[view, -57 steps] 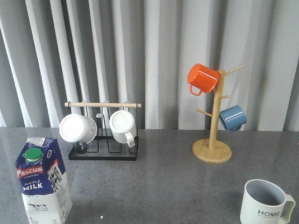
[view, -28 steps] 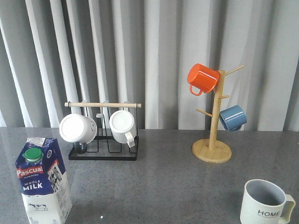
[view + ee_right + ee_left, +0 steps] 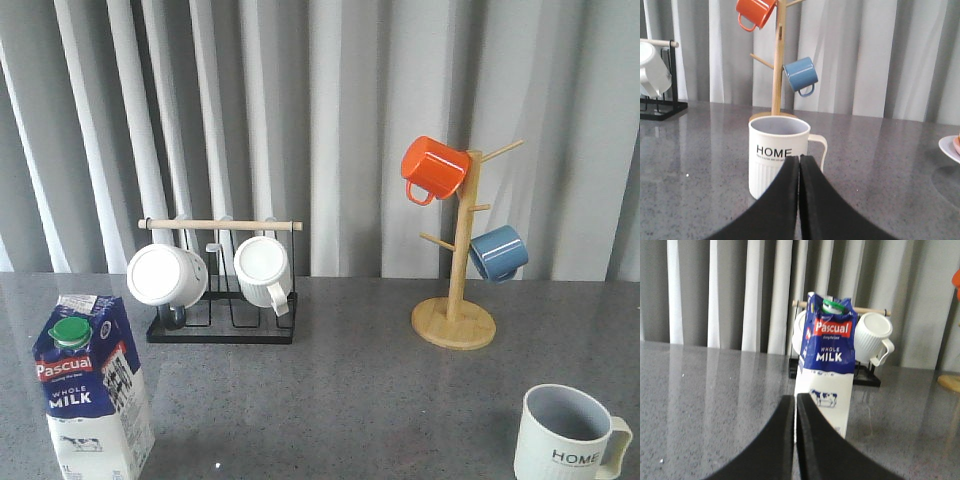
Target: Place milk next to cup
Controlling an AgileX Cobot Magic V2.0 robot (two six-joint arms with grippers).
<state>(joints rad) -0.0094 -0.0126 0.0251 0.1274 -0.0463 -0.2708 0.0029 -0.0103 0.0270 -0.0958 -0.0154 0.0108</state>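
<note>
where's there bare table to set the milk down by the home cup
Bare table runs from the milk across to the cup, so its left side is free. Farther back it is crowded: the black mug rack and wooden mug tree.

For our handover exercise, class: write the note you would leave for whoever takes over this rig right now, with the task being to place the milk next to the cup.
Left gripper: shut, empty, pointed at the milk and short of it.
Right gripper: shut, empty, pointed at the cup without touching it.
Milk: upright at the near left of the table, cap on.
Cup: the HOME mug, upright at the near right, handle to the right.
Done: nothing; the carton and the mug stand far apart.
Left: open the left gripper, grasp the carton, carry it across and set it upright beside the mug.
</note>
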